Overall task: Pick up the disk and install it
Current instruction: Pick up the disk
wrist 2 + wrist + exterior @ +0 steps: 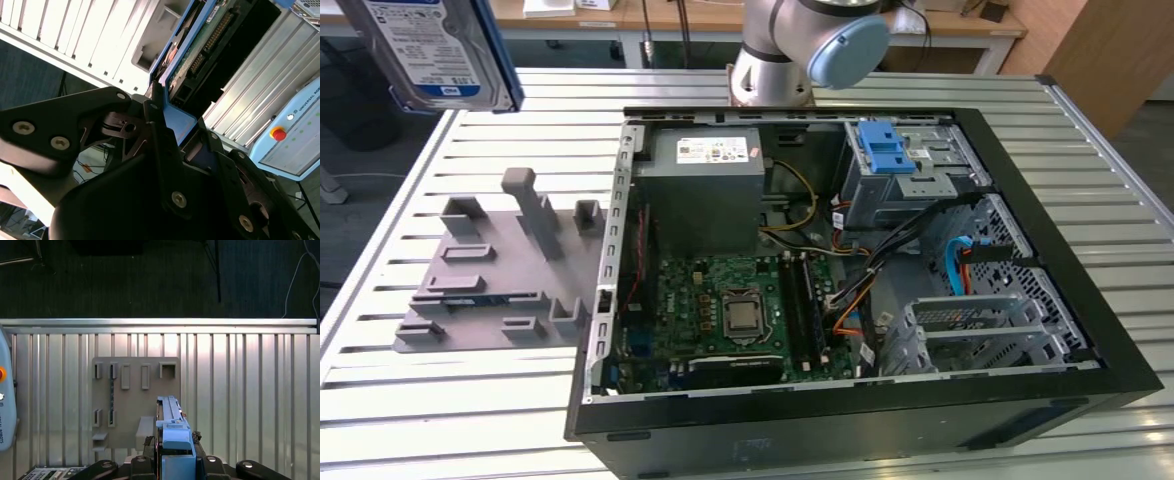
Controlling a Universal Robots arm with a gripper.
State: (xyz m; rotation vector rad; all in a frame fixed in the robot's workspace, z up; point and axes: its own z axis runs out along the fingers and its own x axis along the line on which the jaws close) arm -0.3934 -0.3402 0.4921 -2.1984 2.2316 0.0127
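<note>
I've got the disk pinched edge-on in the gripper, jaws squeezing its blue-railed sides, I'd guess so the connector end stays free. It hangs high over the grey holder rack on the bench, well apart from the open PC case, so not installed yet.

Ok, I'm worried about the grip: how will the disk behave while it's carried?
Probably stiff: the disk is a flat metal slab, showing no sag in the gripper. Its blue plastic rails may be slick or give slightly where clamped. The exposed circuit board looks fragile, so knocks could damage it.
</note>
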